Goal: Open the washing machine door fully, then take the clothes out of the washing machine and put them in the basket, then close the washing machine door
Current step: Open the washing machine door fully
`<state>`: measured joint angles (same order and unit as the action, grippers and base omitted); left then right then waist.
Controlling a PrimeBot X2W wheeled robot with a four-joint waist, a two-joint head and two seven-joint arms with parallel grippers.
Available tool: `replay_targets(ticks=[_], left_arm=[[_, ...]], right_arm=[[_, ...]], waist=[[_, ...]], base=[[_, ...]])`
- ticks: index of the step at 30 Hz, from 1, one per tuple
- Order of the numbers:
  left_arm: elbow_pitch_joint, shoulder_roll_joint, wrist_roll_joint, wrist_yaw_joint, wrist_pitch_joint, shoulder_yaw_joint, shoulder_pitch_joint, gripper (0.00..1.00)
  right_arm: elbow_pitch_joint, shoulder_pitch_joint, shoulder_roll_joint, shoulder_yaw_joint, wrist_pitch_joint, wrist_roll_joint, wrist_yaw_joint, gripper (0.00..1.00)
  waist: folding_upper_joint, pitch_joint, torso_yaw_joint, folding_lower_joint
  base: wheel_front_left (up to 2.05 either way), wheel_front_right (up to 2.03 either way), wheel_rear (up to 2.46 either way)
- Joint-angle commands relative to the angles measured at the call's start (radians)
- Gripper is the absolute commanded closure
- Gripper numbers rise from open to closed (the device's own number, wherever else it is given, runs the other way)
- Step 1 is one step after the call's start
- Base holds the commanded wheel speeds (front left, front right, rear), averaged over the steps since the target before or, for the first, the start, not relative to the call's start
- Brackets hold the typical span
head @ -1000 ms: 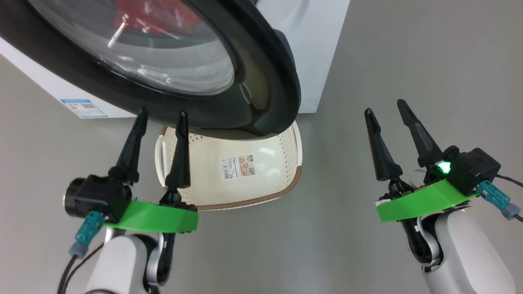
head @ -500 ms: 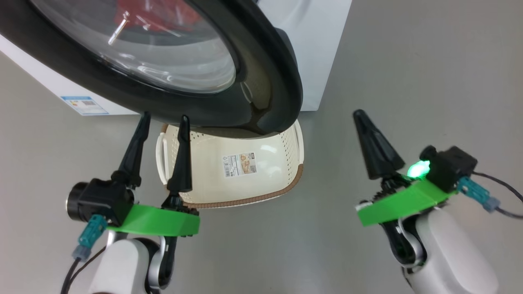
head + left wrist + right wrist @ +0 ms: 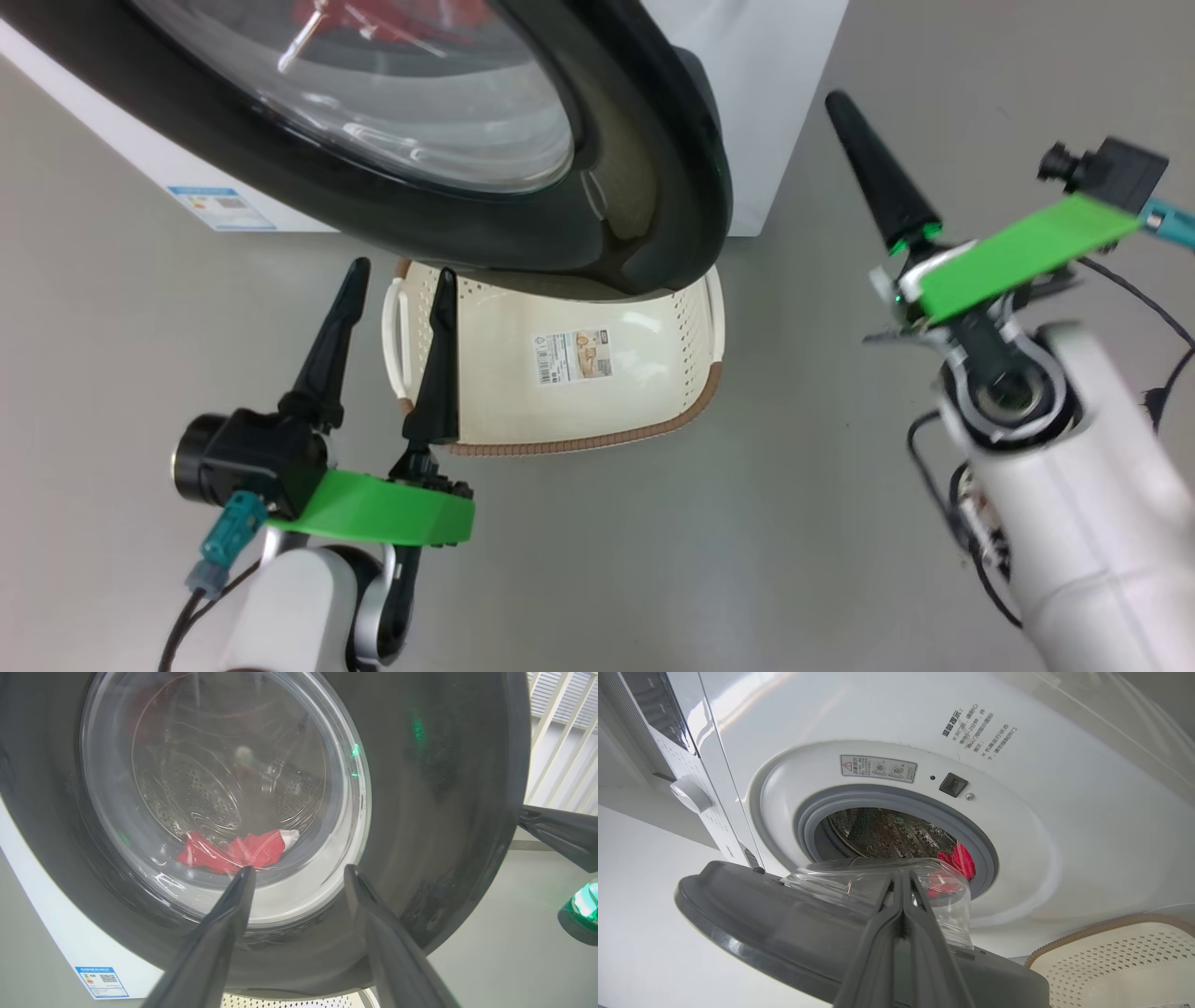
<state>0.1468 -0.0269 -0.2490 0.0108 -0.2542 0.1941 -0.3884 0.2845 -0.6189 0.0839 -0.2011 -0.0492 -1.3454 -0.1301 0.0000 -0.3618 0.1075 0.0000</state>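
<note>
The clothes point(image 3: 959, 858), bright red, lie inside the drum at about 4 o'clock of the round opening in the right wrist view, partly seen through the door's glass bowl. In the left wrist view they point(image 3: 243, 851) show through that glass near 6 o'clock of the bowl. The washing machine door point(image 3: 784, 924) stands swung out from the washing machine point(image 3: 1064, 788), clear of the grey seal but not folded back against the front. In the head view its glossy black rim point(image 3: 653, 187) sweeps from 9 o'clock across the top to about 1 o'clock. Under the rim's low edge, at the middle of the head view, the basket point(image 3: 653, 373) sits on the grey floor point(image 3: 747, 560), with the paper label point(image 3: 571, 355) showing on its base. A corner of the basket point(image 3: 1111, 961) shows at 5 o'clock in the right wrist view. The left pincer point(image 3: 401, 271) is at 7 o'clock in the head view, fingers spread and gripping nothing, tips near the door's lower rim and over the basket's near end. Its own camera looks between the spread fingers point(image 3: 299, 870) at the glass. The right pincer point(image 3: 845, 112) is at 2 o'clock, just beside the door's free edge, fingers pressed together on nothing. In its own view the joined tips point(image 3: 901, 877) point at the glass bowl.
</note>
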Motion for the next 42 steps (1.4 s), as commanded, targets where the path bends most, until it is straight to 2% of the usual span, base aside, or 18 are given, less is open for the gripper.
replay_targets(ticks=[1, 7, 12, 15, 19, 26, 34, 42], left_arm=[[-0.023, -0.023, -0.005, 0.009, -0.008, -0.024, -0.015, 0.0], [-0.024, -0.023, -0.012, 0.014, -0.008, -0.018, -0.019, 0.0], [-0.024, -0.023, -0.024, 0.021, -0.008, -0.002, -0.025, 0.0], [-0.025, -0.023, -0.03, 0.026, -0.008, 0.005, -0.028, 0.0], [-0.029, -0.023, -0.035, 0.029, -0.008, 0.009, -0.031, 0.0], [-0.021, -0.023, -0.053, 0.033, -0.008, 0.015, -0.032, 0.0], [-0.009, -0.023, -0.06, 0.033, -0.008, 0.014, -0.038, 0.0], [0.004, -0.023, -0.059, 0.035, -0.008, 0.007, -0.022, 0.0]], right_arm=[[-0.003, -0.04, -0.017, 0.013, -0.072, -0.106, -0.001, 1.0], [0.15, -0.168, -0.012, 0.06, -0.354, -0.382, -0.001, 1.0], [0.29, -0.282, 0.006, 0.054, -0.565, -0.539, -0.001, 1.0], [0.359, -0.346, 0.027, 0.026, -0.655, -0.583, -0.001, 1.0], [0.425, -0.418, 0.05, -0.022, -0.707, -0.585, -0.001, 1.0], [0.49, -0.481, 0.048, -0.095, -0.775, -0.583, -0.001, 1.0], [0.495, -0.477, 0.042, -0.127, -0.795, -0.581, -0.001, 1.0], [0.451, -0.402, 0.047, -0.136, -0.81, -0.585, -0.001, 1.0]], waist=[[0.0, -0.008, 0.011, 0.0], [0.0, -0.021, 0.017, 0.0], [0.0, -0.027, 0.028, 0.0], [0.0, -0.031, 0.035, 0.0], [0.0, -0.038, 0.044, 0.0], [0.0, -0.045, 0.056, 0.0], [0.0, -0.04, 0.063, 0.0], [0.0, 0.0, 0.067, 0.0]], base=[[0.0, 0.0, 0.0], [0.0, 0.0, 0.0], [0.0, 0.0, 0.0], [0.0, 0.0, 0.0], [0.0, 0.0, 0.0], [0.0, 0.0, 0.0], [0.0, 0.0, 0.0], [0.0, 0.0, 0.0]])
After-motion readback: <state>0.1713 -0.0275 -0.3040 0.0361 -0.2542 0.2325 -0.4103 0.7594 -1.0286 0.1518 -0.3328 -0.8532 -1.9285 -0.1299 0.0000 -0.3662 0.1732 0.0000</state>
